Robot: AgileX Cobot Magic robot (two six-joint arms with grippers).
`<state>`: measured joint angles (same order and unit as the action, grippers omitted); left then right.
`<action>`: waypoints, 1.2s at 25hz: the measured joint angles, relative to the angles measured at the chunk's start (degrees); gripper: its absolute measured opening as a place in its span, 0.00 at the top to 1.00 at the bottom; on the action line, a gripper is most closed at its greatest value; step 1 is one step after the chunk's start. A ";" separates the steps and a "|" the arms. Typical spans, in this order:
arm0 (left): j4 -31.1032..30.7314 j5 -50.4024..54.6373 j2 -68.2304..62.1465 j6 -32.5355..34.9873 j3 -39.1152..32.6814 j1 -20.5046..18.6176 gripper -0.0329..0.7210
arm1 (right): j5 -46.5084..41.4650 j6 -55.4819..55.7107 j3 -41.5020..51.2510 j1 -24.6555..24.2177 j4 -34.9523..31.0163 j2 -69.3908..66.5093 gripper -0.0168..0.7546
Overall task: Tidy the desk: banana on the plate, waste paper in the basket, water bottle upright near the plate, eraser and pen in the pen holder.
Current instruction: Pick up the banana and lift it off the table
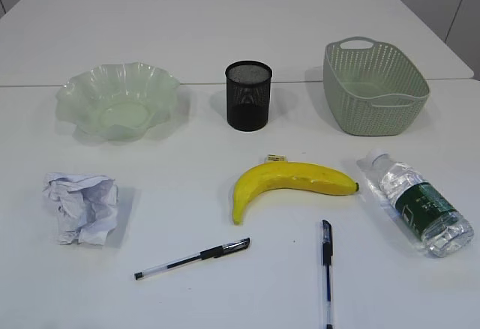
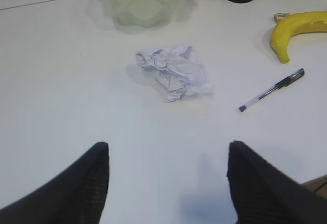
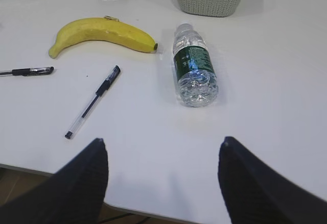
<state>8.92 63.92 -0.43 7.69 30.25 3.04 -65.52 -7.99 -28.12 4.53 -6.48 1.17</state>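
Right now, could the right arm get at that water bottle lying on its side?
Probably yes. The right gripper is open and empty, and the water bottle lies ahead of it with only bare desk between. The nearest pen and the banana lie off to the side.

Waste paper point(image 2: 174, 72) unobstructed (desk point(image 2: 61, 91) open).
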 joint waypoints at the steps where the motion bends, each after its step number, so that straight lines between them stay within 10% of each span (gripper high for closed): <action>1: 0.00 0.00 0.00 0.00 0.00 0.00 0.27 | 0.00 0.00 0.00 0.00 0.00 0.00 0.32; 30: 0.00 0.00 0.00 0.00 0.00 0.00 0.27 | 0.00 0.00 0.00 0.00 0.00 0.00 0.32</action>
<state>8.92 63.92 -0.43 7.69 30.25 3.04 -65.52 -7.99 -28.12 4.53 -6.48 1.17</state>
